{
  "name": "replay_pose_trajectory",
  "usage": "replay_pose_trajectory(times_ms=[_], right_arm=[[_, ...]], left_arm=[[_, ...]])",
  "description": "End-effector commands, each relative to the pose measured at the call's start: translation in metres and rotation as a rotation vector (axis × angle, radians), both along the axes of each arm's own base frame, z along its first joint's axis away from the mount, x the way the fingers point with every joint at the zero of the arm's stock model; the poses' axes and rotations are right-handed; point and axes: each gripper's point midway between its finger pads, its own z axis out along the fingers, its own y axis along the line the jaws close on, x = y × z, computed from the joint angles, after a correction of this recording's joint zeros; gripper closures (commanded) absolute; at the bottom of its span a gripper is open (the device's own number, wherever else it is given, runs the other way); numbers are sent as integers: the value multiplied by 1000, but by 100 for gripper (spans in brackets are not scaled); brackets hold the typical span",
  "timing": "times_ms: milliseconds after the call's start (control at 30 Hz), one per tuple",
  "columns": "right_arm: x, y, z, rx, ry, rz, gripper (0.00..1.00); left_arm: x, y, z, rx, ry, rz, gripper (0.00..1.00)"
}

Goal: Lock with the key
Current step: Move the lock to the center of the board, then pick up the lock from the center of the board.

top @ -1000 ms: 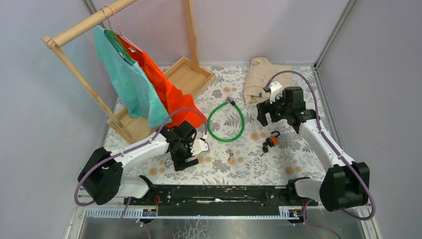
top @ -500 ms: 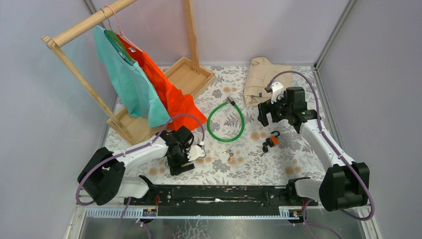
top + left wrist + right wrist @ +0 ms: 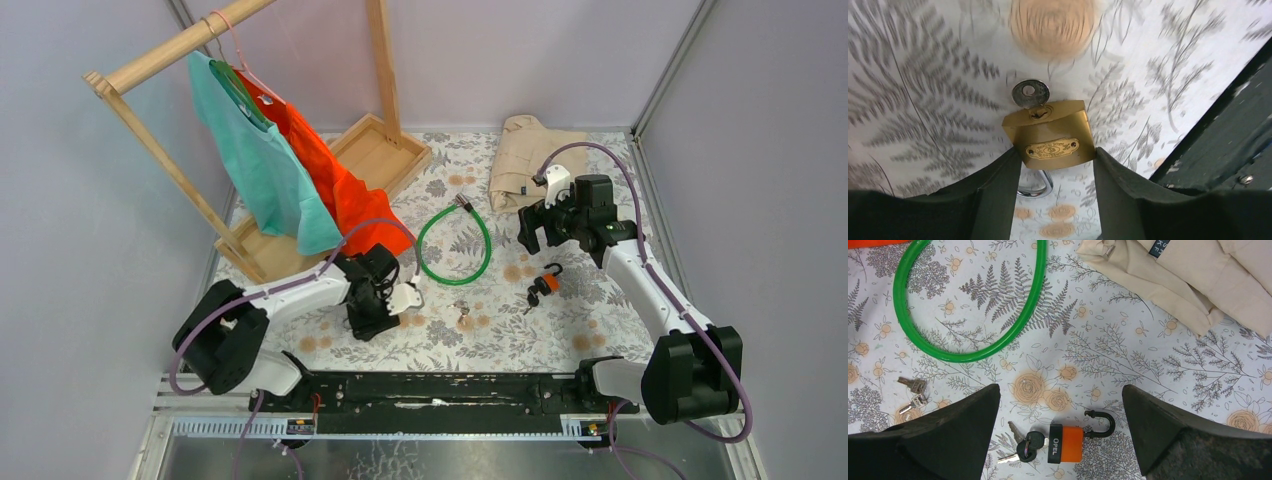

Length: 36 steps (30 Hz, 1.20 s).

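A brass padlock [image 3: 1048, 135] sits between the fingers of my left gripper [image 3: 1057, 152], which is shut on its two sides. A silver key [image 3: 1030, 93] stands in its keyhole, and its steel shackle [image 3: 1035, 187] points back toward the wrist. From above, my left gripper [image 3: 366, 318] is low over the table's near left and hides this padlock. An orange padlock [image 3: 1065, 442] with its shackle swung open and a black-headed key [image 3: 1030, 440] in it lies on the table. My right gripper [image 3: 1059, 390] hangs open above it with nothing between its fingers.
A green cable loop [image 3: 453, 243] lies mid-table, with loose keys [image 3: 462, 315] nearer the front. A folded beige garment [image 3: 525, 150] is at the back right. A wooden rack [image 3: 375, 150] with teal and orange shirts fills the back left.
The left jaws have narrowed onto the brass padlock, and the left arm has shifted slightly right. The right arm has barely moved.
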Motion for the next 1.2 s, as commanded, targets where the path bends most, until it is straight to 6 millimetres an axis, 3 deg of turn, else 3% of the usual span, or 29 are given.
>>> replay_pose_trajectory(times_ms=[0, 267, 467, 667, 867, 1067, 1167], right_arm=[[6, 2, 17, 22, -67, 8, 1], [7, -3, 23, 21, -93, -8, 1], [6, -3, 23, 40, -89, -7, 1], [5, 1, 20, 56, -80, 13, 1], [2, 7, 16, 81, -65, 45, 0], [-3, 13, 13, 98, -51, 85, 2], [-3, 15, 14, 101, -47, 93, 2]], left_arm=[[22, -65, 14, -215, -34, -80, 61], [15, -141, 16, -241, -22, -301, 66], [7, -169, 5, -224, -39, -381, 61], [9, -169, 4, -254, -87, -365, 37], [6, -157, 1, -256, -121, -366, 25], [4, -147, 8, -306, -140, -350, 21], [9, -143, 11, -320, -153, -324, 25]])
